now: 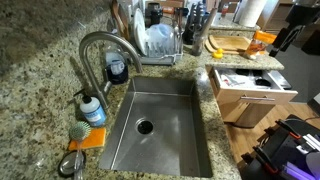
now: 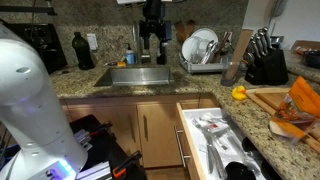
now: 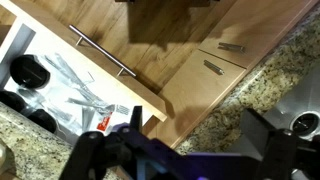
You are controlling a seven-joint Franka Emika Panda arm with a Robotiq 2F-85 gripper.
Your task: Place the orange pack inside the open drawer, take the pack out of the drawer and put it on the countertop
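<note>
The orange pack (image 1: 262, 40) lies on a wooden cutting board at the far end of the granite countertop; it also shows in an exterior view (image 2: 302, 98). The open drawer (image 1: 232, 95) below the counter holds utensils and black items; it shows in both exterior views (image 2: 190, 128) and in the wrist view (image 3: 110, 82). My gripper (image 2: 152, 42) hangs high in front of the sink cabinets, well away from the pack. In the wrist view the gripper (image 3: 185, 150) has its fingers wide apart with nothing between them. The pack is out of the wrist view.
A steel sink (image 1: 155, 125) with a faucet (image 1: 100, 45) is set in the counter. A dish rack (image 2: 220, 67), a knife block (image 2: 265, 62) and a small yellow object (image 2: 239, 93) stand near the drawer. Soap bottle and sponge (image 1: 97, 138) sit beside the sink.
</note>
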